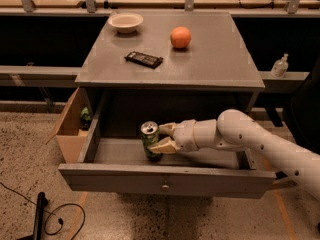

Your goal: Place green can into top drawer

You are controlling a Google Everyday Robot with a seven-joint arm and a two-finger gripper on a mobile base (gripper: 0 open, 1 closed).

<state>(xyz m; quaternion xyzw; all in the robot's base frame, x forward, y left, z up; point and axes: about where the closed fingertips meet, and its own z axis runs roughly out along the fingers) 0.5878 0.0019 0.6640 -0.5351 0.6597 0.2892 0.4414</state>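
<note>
The green can [150, 140] stands upright inside the open top drawer [165, 179], left of its middle, its silver top showing. My gripper [162, 137] reaches in from the right on a white arm, its two fingers [166, 145] around the can's right side. The can's base is at or just above the drawer floor; I cannot tell which. The drawer's flat grey front with a small round knob [164, 187] faces me.
On the cabinet top [210, 64] lie a white bowl [125, 22], an orange [180, 37] and a dark flat packet [144, 59]. A tan cardboard box [70, 129] stands left of the drawer. A cable [50, 216] lies on the floor at the lower left.
</note>
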